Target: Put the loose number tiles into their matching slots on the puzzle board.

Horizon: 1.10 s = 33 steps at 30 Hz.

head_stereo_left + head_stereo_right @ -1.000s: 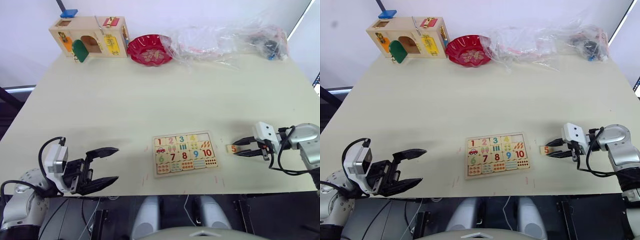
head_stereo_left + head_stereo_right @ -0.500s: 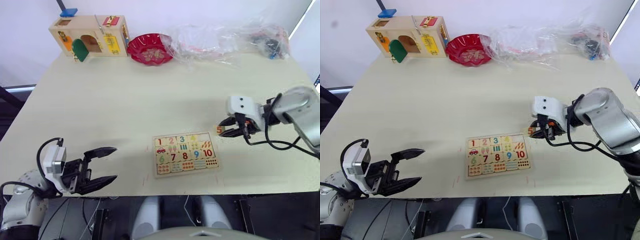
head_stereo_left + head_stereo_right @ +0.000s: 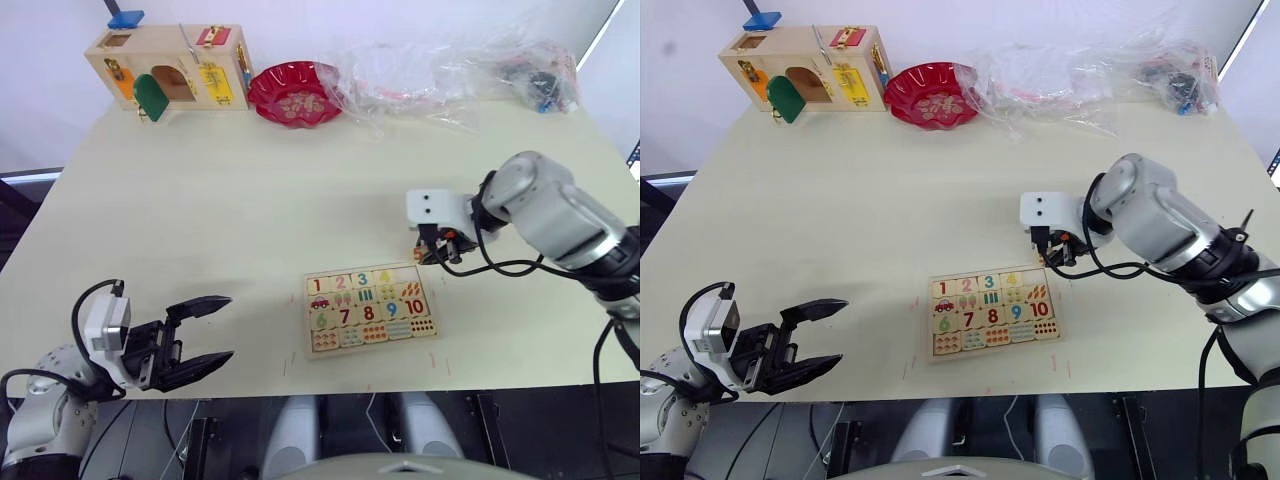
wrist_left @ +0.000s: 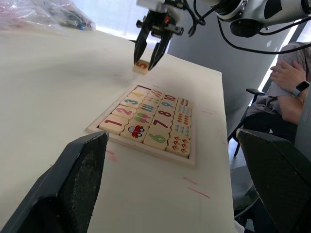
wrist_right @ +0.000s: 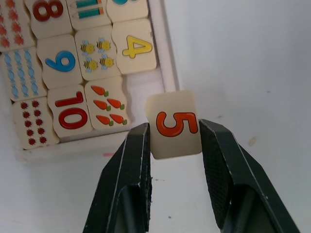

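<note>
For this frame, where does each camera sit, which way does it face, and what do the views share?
Head stereo pair: looks forward and down over the pale table; shows both arms, the left hand and the right hand.
Left wrist: looks along its open black fingers across the pale-wood puzzle board to the right hand.
Right wrist: looks down between its fingers at the pale square "5" tile.
Shared: board and tile.
</note>
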Motion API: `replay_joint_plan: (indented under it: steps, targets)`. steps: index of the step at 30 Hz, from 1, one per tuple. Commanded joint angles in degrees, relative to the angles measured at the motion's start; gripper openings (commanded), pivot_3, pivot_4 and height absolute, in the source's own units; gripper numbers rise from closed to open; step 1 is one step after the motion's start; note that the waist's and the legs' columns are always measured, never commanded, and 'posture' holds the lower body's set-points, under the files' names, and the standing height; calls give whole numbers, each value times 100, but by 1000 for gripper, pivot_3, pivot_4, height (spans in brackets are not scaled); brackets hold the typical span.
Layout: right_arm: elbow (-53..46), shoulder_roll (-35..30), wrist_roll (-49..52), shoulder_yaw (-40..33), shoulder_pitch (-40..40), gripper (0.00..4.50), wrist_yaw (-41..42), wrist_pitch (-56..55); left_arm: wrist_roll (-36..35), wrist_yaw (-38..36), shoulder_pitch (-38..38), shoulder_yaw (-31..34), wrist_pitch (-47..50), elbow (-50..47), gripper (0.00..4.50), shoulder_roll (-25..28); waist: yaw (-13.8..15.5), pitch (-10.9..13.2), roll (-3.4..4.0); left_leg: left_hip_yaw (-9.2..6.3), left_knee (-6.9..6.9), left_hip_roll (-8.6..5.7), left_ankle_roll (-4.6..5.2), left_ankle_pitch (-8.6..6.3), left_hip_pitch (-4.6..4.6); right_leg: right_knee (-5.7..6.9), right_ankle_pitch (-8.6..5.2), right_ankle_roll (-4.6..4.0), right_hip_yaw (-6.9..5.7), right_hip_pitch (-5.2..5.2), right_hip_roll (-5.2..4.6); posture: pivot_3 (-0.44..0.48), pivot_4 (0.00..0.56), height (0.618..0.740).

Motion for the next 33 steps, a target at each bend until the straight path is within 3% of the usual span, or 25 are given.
replay_joint_plan:
  steps: [1,33]
  targets:
    - [5,43,-215,44,-139,900,106,-127,-65,-170,34,239,-10,-146,4500,-43,-4,0,0,-2,0,0,0,0,0,0,0,0,-2,0,1,0,150,740]
    - [37,630,-674,284,158,900,98,47,109,-124,44,351,-75,-135,4500,-277,-24,0,0,-6,2,0,0,0,4,9,1,0,-5,1,3,0,150,740]
